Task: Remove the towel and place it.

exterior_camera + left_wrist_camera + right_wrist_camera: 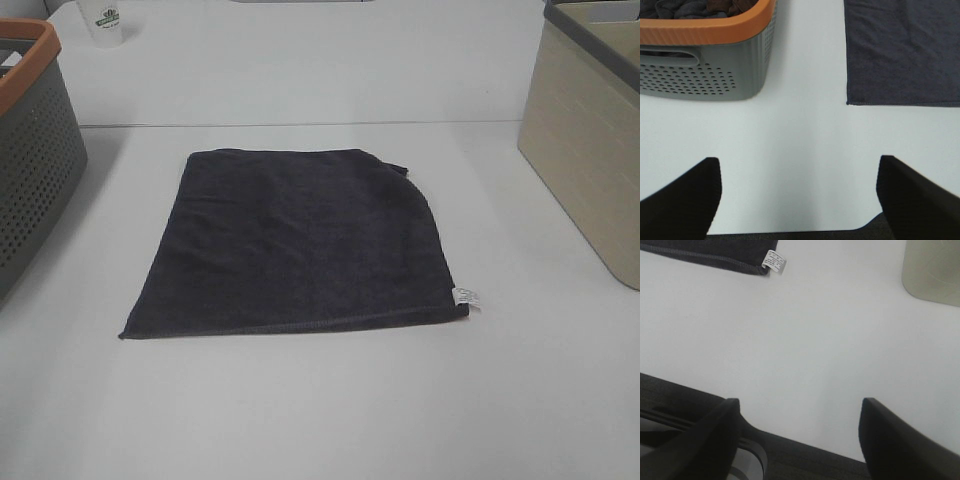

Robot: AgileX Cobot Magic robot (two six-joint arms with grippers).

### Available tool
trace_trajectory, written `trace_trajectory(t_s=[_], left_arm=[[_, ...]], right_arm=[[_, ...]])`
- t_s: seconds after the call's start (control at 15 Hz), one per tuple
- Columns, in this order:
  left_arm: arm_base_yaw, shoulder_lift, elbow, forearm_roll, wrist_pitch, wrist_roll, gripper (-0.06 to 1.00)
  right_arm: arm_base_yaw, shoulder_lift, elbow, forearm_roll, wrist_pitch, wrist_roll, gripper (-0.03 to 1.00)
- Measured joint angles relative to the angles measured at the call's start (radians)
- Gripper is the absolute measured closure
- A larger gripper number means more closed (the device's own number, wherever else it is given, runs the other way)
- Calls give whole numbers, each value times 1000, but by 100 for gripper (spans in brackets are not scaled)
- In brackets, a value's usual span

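Observation:
The dark charcoal towel [295, 240] lies flat in the middle of the white table, with a small white tag [466, 297] at its near right corner. Neither gripper shows in the exterior high view. In the left wrist view my left gripper [797, 192] is open and empty, above bare table near the front edge, short of the towel's near left corner [902, 50]. In the right wrist view my right gripper [800, 432] is open and empty near the table's front edge, apart from the towel's hem [705, 255] and tag [774, 261].
A grey perforated basket with an orange rim [25, 150] stands at the left; in the left wrist view the basket [705, 55] holds dark cloths. A beige bin [590, 130] stands at the right. A white cup [105, 20] is at the back left.

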Motion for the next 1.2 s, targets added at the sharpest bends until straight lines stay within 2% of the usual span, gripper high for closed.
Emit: trace_trajectory(t_s=[0.27, 0.53, 0.67, 1.2], left_arm=[[0, -213, 93, 0, 0, 1, 15], [0, -342, 120, 0, -1, 12, 15], [0, -413, 120, -1, -1, 57, 15], [0, -465, 125, -1, -1, 96, 18]], right_arm=[[0, -181, 110, 25, -5, 0, 30], [0, -314, 120, 30, 11, 0, 30], [0, -407, 133, 42, 12, 0, 30], [0, -651, 133, 45, 12, 0, 30]])
